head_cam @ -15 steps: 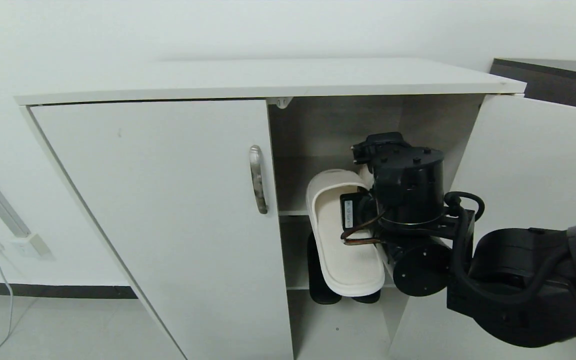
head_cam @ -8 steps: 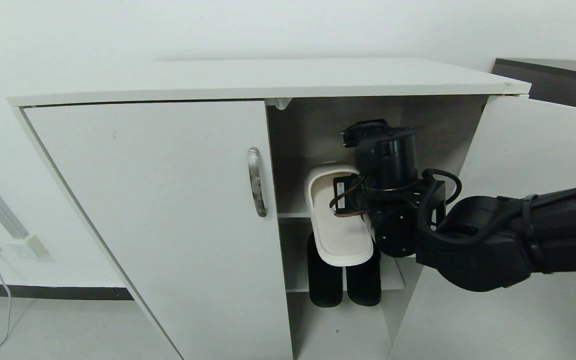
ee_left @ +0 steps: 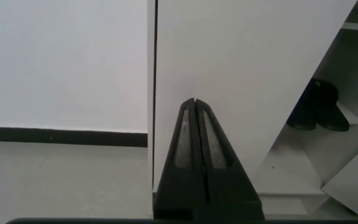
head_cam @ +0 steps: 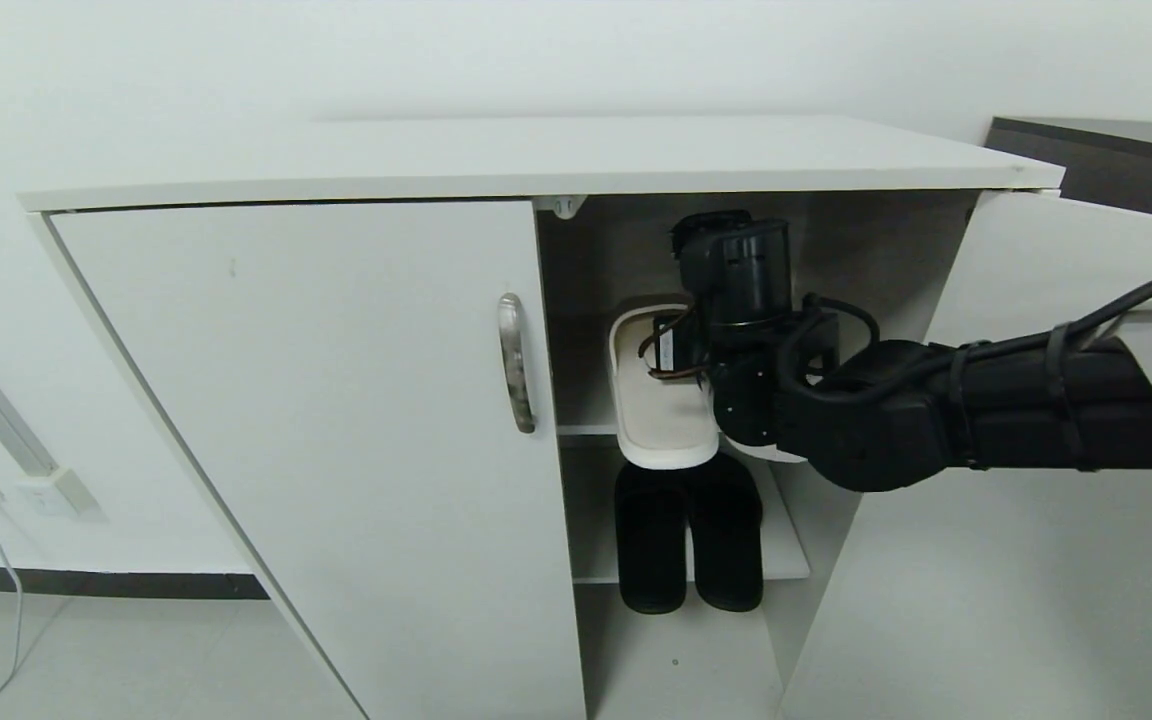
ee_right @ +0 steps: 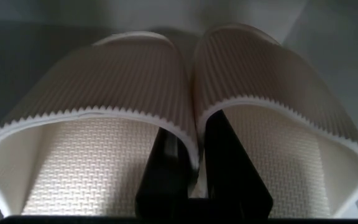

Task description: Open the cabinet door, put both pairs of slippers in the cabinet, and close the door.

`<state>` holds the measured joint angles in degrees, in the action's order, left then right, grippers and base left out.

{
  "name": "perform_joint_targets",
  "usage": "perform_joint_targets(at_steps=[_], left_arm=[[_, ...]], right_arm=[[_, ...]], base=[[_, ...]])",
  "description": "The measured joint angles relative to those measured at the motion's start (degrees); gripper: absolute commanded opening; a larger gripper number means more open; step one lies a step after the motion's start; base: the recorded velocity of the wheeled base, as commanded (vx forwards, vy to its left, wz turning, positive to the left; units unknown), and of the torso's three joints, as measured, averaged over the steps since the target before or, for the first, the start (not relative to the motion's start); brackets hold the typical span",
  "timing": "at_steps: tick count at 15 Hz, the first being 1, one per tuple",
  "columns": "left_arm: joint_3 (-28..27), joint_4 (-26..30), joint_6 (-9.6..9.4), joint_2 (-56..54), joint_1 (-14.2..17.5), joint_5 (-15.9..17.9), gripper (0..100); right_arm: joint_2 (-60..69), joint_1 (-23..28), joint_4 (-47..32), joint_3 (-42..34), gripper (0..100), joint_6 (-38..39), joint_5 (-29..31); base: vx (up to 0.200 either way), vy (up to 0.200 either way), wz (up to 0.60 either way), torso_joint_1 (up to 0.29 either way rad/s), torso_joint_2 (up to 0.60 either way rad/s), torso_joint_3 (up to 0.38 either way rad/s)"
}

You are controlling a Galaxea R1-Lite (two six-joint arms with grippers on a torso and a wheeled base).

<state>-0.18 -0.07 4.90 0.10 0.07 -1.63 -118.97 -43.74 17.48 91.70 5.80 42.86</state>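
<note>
Right jaws are clamped on the white slippers point(ee_right: 104, 93), pinching the inner strap edges of both together. The pair's at the cabinet's point(head_cam: 536, 160) upper shelf point(head_cam: 584, 405), heels poking past its edge. The black slippers point(head_cam: 688, 535) sit on the shelf below. Left jaws are pressed together in front of the closed left door point(ee_left: 241, 62). The right door point(head_cam: 986, 580) is open.
</note>
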Motion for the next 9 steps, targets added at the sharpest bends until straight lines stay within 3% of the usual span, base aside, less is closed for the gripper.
perform_joint_targets(at_steps=[9], left_arm=[[0.0, 0.0, 0.07, 0.0, 0.0, 0.0, 0]], right_arm=[[-3.8, 2.4, -6.8, 7.6, 0, 0.5, -2.0]], base=[[0.000, 0.000, 0.00, 0.000, 0.00, 0.000]])
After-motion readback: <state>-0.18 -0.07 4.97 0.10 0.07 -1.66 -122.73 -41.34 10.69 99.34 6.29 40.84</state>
